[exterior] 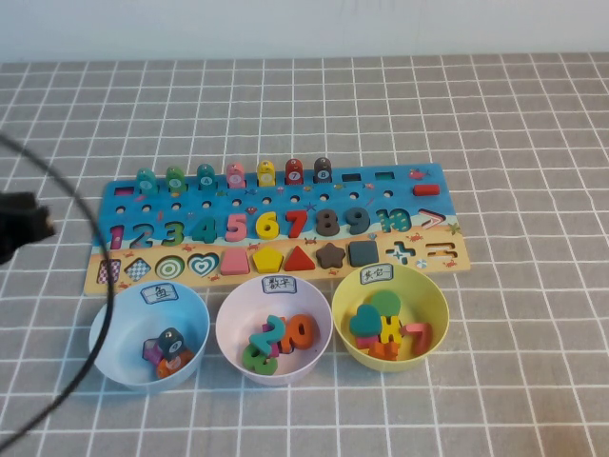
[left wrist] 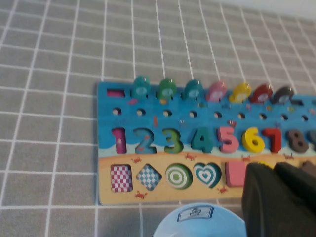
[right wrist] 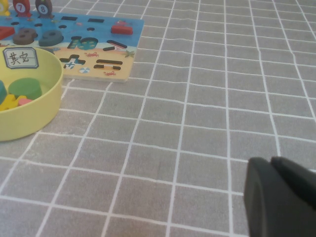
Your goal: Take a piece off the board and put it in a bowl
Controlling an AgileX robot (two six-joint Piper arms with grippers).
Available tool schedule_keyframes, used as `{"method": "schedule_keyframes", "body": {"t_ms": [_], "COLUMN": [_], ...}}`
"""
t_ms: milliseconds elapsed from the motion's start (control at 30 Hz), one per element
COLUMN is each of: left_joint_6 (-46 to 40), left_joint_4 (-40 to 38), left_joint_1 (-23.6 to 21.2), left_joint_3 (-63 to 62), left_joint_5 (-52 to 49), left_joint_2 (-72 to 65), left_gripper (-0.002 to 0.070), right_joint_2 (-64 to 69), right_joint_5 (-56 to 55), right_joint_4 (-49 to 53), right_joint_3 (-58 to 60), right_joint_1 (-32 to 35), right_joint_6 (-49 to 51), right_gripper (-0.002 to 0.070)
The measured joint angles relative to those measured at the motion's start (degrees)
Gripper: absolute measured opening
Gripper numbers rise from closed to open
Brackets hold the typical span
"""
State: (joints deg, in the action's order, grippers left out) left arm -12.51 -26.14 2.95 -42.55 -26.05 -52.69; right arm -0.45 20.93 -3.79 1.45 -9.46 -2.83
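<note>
The board point(exterior: 276, 224) lies in the middle of the table, with a row of fish pegs along its far edge. Two of them are teal point(exterior: 146, 179) point(exterior: 206, 175). They also show in the left wrist view point(left wrist: 141, 86) point(left wrist: 193, 89). The pale blue bowl point(exterior: 107, 335) stands in front of the board's left end. It holds a dark grey peg with a round mark point(exterior: 171, 340) among other pieces. My left gripper point(exterior: 24, 224) is at the table's left edge, shut and empty, and it also shows in the left wrist view point(left wrist: 274, 168). My right gripper point(right wrist: 270, 160) is shut and empty over bare cloth to the right of the board.
A pale pink bowl point(exterior: 228, 328) with number pieces and a yellow bowl point(exterior: 433, 295) with shape blocks stand beside the blue bowl. A black cable point(exterior: 100, 286) curves across the left side, over the board's left end. Grey checked cloth covers the table.
</note>
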Motion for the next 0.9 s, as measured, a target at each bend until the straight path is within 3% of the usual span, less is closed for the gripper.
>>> {"method": "schedule_keyframes", "body": {"t_ms": [267, 500, 900], "left_joint_6": [-2.5, -1.3, 4.9], "left_joint_4": [4.7, 8.1, 14.8], "left_joint_1": [-0.1, -0.1, -0.1], "left_joint_3": [-23.8, -43.9, -69.2], "left_joint_5": [-21.6, -33.5, -44.3], "left_joint_2": [-23.9, -38.2, -59.6], "left_gripper": [-0.0001, -0.0001, -0.0001], "right_joint_2": [0.0, 0.0, 0.0], "right_joint_5": [0.0, 0.0, 0.0], "right_joint_4": [0.0, 0.0, 0.0], "right_joint_3": [0.0, 0.0, 0.0], "right_joint_1": [0.0, 0.0, 0.0], "right_joint_6": [0.0, 0.0, 0.0], "right_gripper": [-0.0018, -0.0018, -0.0018]}}
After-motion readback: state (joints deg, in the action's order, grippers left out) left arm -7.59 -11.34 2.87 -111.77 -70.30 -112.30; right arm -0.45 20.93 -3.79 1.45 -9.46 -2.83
